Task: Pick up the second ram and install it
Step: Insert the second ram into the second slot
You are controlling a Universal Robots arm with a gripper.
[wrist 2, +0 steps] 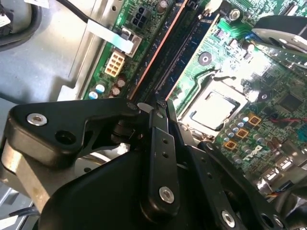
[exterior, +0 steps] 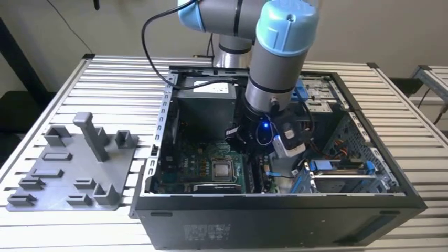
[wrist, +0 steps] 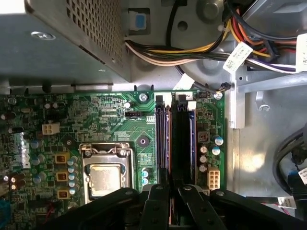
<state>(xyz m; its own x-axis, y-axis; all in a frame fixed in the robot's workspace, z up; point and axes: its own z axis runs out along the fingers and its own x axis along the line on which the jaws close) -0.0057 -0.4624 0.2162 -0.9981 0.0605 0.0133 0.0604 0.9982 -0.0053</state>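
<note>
Ribbed aluminium slats form the tabletop (exterior: 105,79), pale and ridged, under a plain light wall. On it, toward the exterior view's left, lies a grey plastic fixture tray (exterior: 66,173) with blocky upright posts, none of which carries a stick. Just beside it stands an open computer case (exterior: 280,220), a dark sheet-metal box with perforated side walls.

Inside the case lies a green motherboard (wrist: 120,120), densely printed and dotted with small cylindrical capacitors, with a square metal processor socket (wrist: 106,175) near the memory slots. In the first wrist view two long black memory slots (wrist: 163,139) run side by side. The second ram (wrist: 180,139), a thin dark strip seen edge-on, sits in the slot lane nearer the white power connector (wrist: 213,178), and one end of it runs under the gripper. A bundle of yellow, orange and black cables (wrist: 192,48) crosses the bare grey case wall above the board, beside a perforated metal housing (wrist: 72,33).

The arm (exterior: 280,63), made of grey tubes with light-blue joint caps, reaches steeply down into the case from its base at the far edge. The gripper (wrist: 168,191), made of black linked bars with bright screws, hangs directly over the slots. The jaws stand narrow, their tips drawn close over the ram's end. Whether they actually pinch it cannot be told.
</note>
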